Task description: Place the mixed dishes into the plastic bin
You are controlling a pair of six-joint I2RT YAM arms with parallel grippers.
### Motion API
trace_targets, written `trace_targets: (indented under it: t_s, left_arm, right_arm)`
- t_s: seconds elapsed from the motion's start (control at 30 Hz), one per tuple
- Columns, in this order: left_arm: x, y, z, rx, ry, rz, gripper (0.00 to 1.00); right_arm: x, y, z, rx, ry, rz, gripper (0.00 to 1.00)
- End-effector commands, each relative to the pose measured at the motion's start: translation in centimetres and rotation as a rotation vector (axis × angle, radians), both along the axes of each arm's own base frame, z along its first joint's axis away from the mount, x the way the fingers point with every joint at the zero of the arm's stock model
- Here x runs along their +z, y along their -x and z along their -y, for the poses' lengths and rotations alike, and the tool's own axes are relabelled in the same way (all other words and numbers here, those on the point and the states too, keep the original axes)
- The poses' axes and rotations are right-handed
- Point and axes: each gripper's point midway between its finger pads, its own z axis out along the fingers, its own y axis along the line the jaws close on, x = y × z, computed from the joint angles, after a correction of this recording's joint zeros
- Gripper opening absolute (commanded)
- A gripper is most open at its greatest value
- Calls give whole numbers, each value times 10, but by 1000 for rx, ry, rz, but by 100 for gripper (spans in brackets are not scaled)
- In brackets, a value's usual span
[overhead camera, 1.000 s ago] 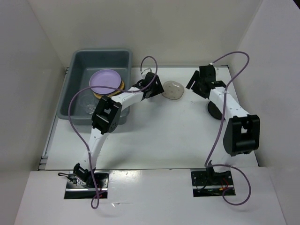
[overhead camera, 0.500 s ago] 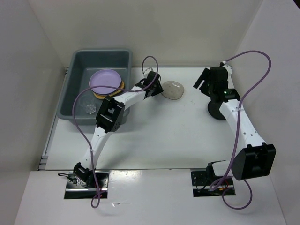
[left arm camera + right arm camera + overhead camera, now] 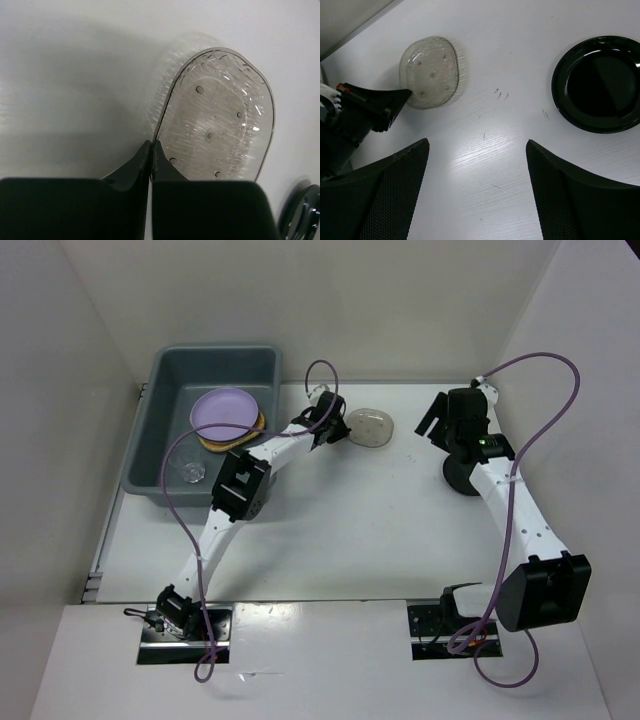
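small clear dish [image 3: 220, 125]: above the white desk [image 3: 350, 530], right of the bin [image 3: 165, 370] and near it; its near rim sits between the fingertips of the left hand [image 3: 151, 146], and the rest stretches away from that hand. I cannot tell whether it lies flat or is tipped up.
left hand: arm stretched far forward past the bin's right wall, fingers pinched nearly together on the dish's rim.
right hand [image 3: 477, 145]: raised over the desk's far right, slanting down and to the left, fingers spread wide, nothing between them.
black dish [image 3: 597, 82]: flat on the desk beneath the right arm, well apart from the clear dish.
bin contents: purple plate [image 3: 225, 408] stacked on others, and a small glass [image 3: 192, 472].
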Motion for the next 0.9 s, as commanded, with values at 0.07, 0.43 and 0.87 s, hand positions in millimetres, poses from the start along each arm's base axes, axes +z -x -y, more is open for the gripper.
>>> trace_targets:
  t_s: [0.07, 0.43, 0.87]
  left_arm:
    - [-5, 4, 10, -24, 31, -37, 0]
    - [231, -11, -14, -58, 106, 343, 0]
    - [293, 60, -327, 486, -188, 354, 0]
  right_arm:
    - [3, 6, 6, -18, 23, 15, 83]
    - [37, 19, 14, -40, 35, 104, 87]
    - [51, 39, 28, -96, 61, 155, 94]
